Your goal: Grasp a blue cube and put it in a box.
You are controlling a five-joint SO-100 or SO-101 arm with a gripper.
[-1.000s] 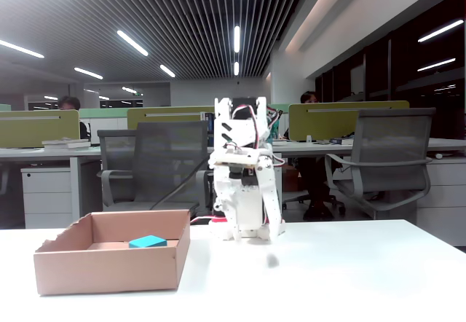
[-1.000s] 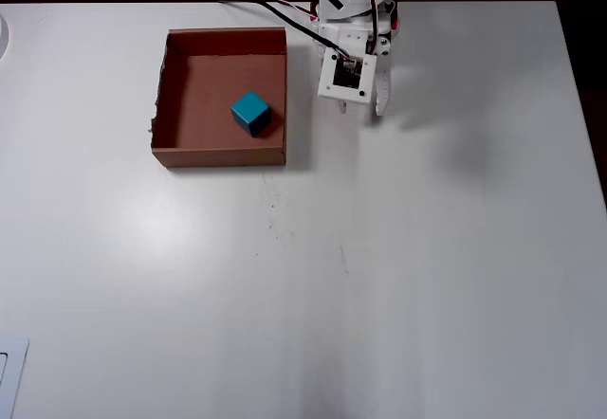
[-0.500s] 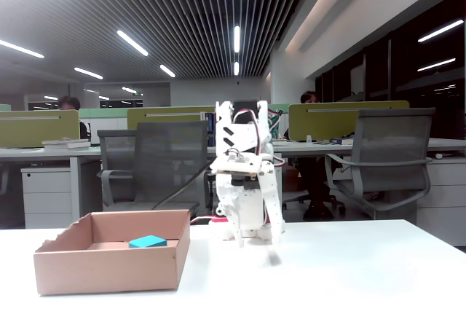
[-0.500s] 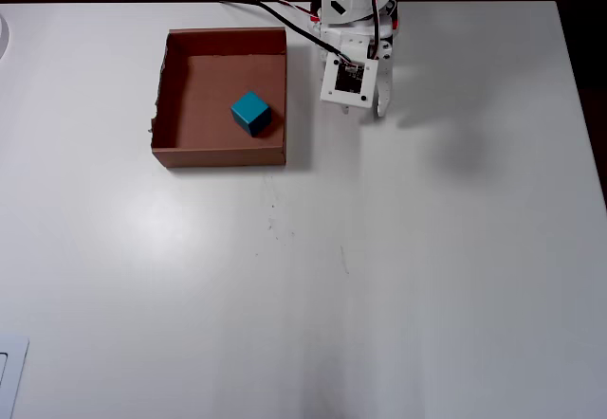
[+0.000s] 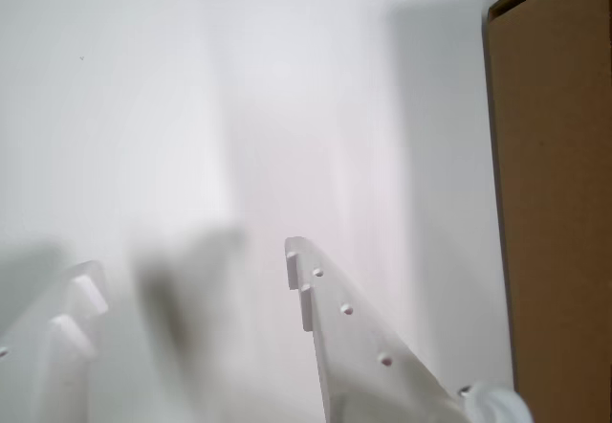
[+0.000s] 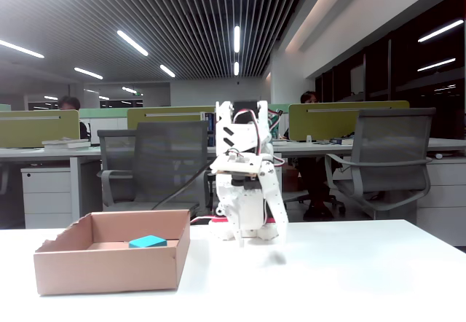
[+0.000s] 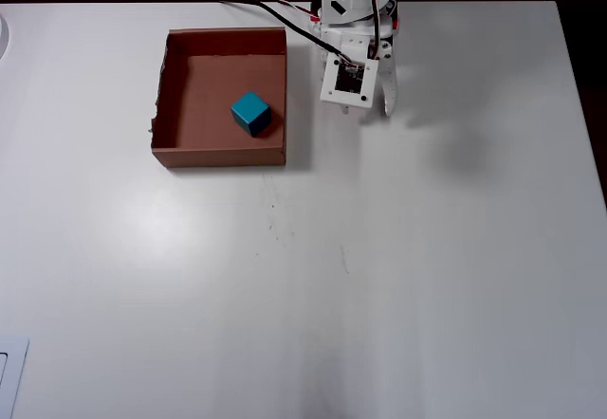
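The blue cube [image 7: 250, 112] lies inside the brown cardboard box [image 7: 180, 97], right of its middle and near the front wall in the overhead view. In the fixed view its top [image 6: 148, 241] shows above the box wall [image 6: 109, 269]. My white gripper [image 7: 376, 108] is folded close to the arm's base, right of the box and apart from it. In the wrist view the gripper [image 5: 191, 284] is open with nothing between its fingers, and one box wall [image 5: 555, 203] stands at the right edge. In the fixed view the gripper [image 6: 256, 236] hangs just above the table.
The white table [image 7: 379, 277] stretches wide in front of the arm and box. Cables [image 7: 275, 9] run from the arm's base behind the box. Office chairs and desks stand beyond the table in the fixed view.
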